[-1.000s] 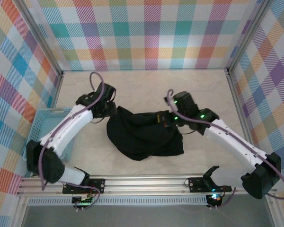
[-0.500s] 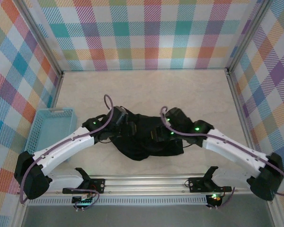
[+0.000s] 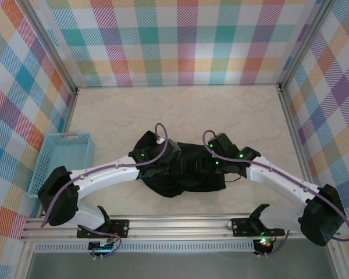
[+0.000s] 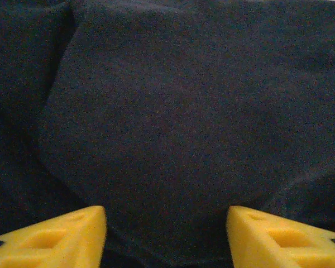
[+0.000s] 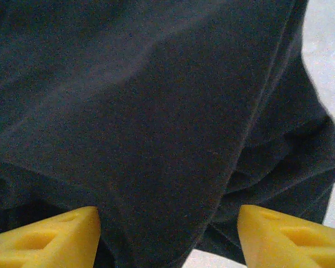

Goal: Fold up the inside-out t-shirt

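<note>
The inside-out t-shirt [image 3: 189,181] lies as a limp black heap in the middle of the table. My left gripper [image 3: 175,165] reaches in over its left part, and my right gripper [image 3: 207,165] over its right part. In the left wrist view the yellow fingertips [image 4: 61,234] stand wide apart, with the left gripper [image 4: 166,234] open low over smooth black fabric [image 4: 173,111]. My right gripper [image 5: 167,237] is open too, over a folded layer [image 5: 145,111] whose hem runs diagonally; a strip of bare table [image 5: 329,39] shows beside the shirt.
A light blue basket [image 3: 64,160] sits at the left edge, beside the left arm. Checked walls close in the back and both sides. A metal rail [image 3: 174,224] runs along the near edge. Bare beige table [image 3: 174,110] lies behind the shirt.
The left arm swung in from the shirt's left edge to over its middle. The right gripper went from shut to open and stayed over the shirt's right part.
</note>
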